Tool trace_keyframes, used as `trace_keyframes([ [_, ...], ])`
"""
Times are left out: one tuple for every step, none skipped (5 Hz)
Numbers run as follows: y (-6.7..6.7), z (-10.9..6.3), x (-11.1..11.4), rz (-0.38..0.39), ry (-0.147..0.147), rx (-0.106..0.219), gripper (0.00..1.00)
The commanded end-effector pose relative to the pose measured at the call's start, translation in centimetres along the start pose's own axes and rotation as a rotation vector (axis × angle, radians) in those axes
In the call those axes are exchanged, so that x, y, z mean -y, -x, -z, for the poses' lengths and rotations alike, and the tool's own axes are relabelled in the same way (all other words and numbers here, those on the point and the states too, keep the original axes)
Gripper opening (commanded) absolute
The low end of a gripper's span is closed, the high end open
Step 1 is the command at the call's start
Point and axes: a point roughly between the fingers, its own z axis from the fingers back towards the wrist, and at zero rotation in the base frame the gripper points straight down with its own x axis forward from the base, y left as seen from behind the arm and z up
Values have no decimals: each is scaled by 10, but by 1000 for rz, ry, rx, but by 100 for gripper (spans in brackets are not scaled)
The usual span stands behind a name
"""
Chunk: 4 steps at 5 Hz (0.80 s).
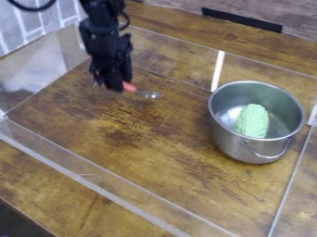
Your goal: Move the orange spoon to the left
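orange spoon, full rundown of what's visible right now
The orange spoon is small, with a thick orange-red handle that looks plastic and a shiny silver bowl that looks metal. Only the lower handle and the bowl show; the rest is hidden inside the tool, which is shut on it. The spoon slants, handle end up, bowl lowest and pointing right, low over the wooden table; whether the bowl touches the wood cannot be told. It lies well left of the steel pot, apart from it.

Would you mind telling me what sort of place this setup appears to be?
Probably a lab test bench: a wooden table fenced by clear plastic walls, with a robot gripper holding an orange spoon near a steel pot.
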Motion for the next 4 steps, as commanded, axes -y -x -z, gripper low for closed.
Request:
trace_keyframes([
  [6,-56,33,35,69,11,0],
  [4,-66,55,45,63,9,0],
  [2,-69,68,59,60,12,100],
  [1,-82,78,63,58,29,0],
])
